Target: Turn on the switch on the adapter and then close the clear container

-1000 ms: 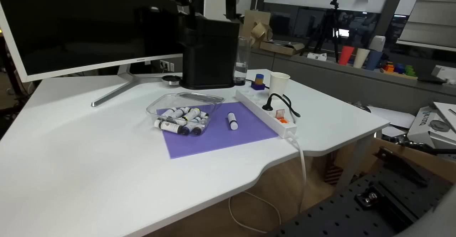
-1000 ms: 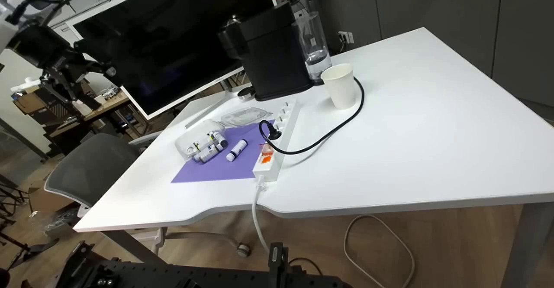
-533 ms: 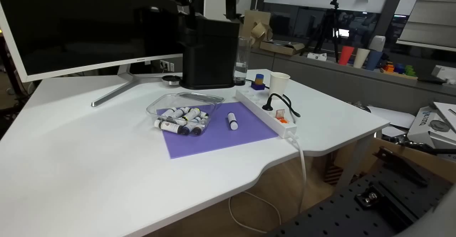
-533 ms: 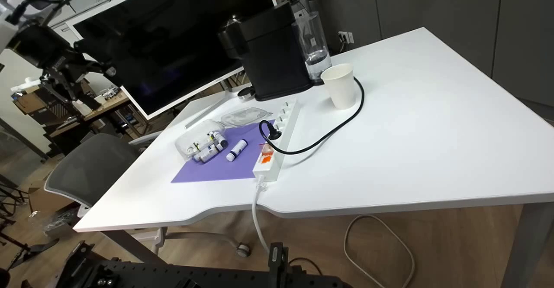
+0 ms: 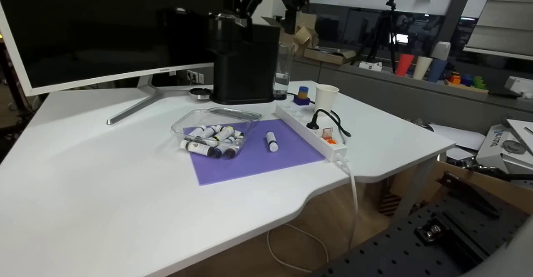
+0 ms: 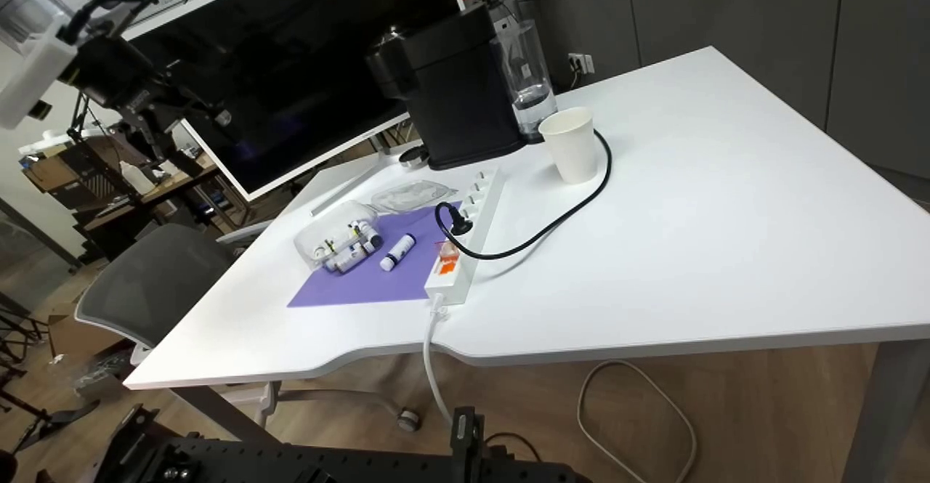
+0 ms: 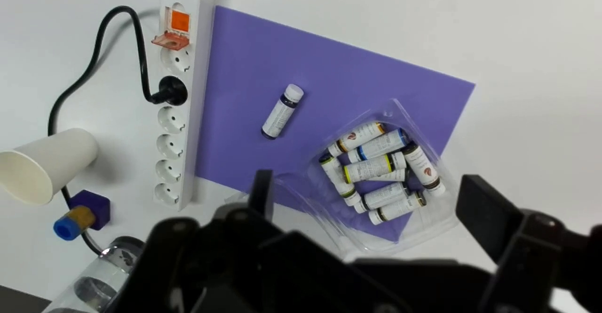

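No lettering can be read; print on bottles, monitor and carton is too small.

Purple, white, orange

The gripper is black. Framed between its jaws in the wrist view, the clear container is colourless; its vials are white-labelled, ringed in yellow, blue, orange or brown. Below the jaws, the mat is plain purple, the table white. Ahead of the left-hand jaw, a lone vial is white with dark bands; left of that jaw, the power strip is white, its switch orange, the plug black, the paper cup cream-white.
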{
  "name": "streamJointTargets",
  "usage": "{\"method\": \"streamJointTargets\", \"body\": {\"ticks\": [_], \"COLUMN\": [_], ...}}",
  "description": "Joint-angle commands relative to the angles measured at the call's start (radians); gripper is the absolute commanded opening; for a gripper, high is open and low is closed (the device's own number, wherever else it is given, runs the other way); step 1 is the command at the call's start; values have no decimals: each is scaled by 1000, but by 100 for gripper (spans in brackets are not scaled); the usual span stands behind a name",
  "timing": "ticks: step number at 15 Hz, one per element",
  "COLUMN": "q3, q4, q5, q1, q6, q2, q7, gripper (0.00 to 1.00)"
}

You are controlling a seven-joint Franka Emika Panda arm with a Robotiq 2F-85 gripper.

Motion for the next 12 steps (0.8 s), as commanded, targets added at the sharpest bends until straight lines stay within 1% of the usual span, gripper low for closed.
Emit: {"method": "streamJointTargets", "body": {"ticks": [1,5,6,7,10,12], "q3": [-92,-190,-211,-233,-298,-339], "q4": [-75,-134,-110,-119,-99,-67], "q5": [-27,-71,-76,-82,-55,-20], "q1": [-51,-149,-171,-191,-219,-215], "q6": [70,187,213,243,304,315], "q2": [-19,9,48,63,155,233], "q7": [-60,-128,-147,-165,-239,-294], "gripper": [100,100,100,100,100,100]}}
